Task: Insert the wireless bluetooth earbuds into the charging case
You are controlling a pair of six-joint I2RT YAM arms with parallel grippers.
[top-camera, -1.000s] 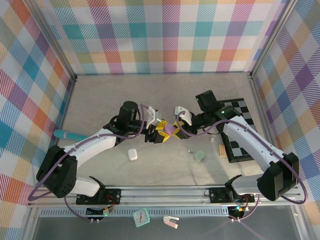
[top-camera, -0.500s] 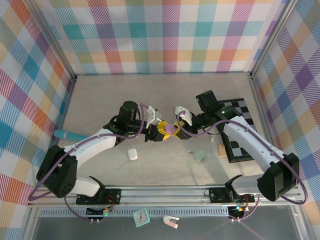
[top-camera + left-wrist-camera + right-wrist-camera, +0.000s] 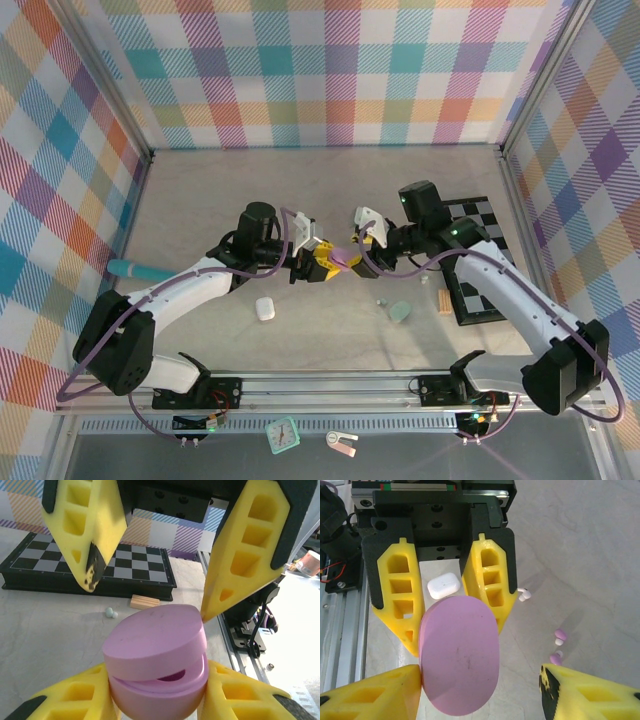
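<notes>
**While the left gripper (image 3: 156,692) clamps the pink case (image 3: 155,640)**

Where the two arms meet over the middle of the table (image 3: 200,200), the left gripper holds the pink case by its lower half. One yellow finger presses against each side.

1. Case lid (image 3: 152,630): it sits slightly raised on the body, and a narrow dark gap shows at the front edge. The inside of the case cannot be seen.
2. Right gripper (image 3: 481,674): the jaws stand wide. One fingertip touches the edge of the pink case. The other fingertip is well apart from it and grips nothing.
3. Pink earbuds (image 3: 559,636): they lie loose on the table, apart from the case, as seen from the right wrist.
4. White earbud (image 3: 524,595): it lies on the table just beside one finger of the left gripper in the same view.
5. Pale green earbuds (image 3: 109,612): they lie on the table near a wooden block (image 3: 145,601), in front of the chessboard (image 3: 90,567).
6. Other cases: a white case (image 3: 264,309) lies on the table nearer the left arm's base. A green case (image 3: 399,311) lies nearer the right arm, just beside the chessboard.
</notes>
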